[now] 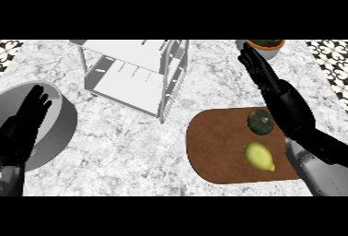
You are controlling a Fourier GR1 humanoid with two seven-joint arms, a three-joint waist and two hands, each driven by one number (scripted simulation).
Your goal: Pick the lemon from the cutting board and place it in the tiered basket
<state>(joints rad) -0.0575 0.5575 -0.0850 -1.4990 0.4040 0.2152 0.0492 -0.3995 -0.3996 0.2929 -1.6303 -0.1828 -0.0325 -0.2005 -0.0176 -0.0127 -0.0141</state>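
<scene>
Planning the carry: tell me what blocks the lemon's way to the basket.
Nothing visible. The lemon lies on the board; bare counter separates the board from the basket up-left. The dark green fruit sits off that path.

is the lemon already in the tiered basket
No, the lemon lies on the cutting board, beside a dark green fruit, apart from the tiered basket.
</scene>
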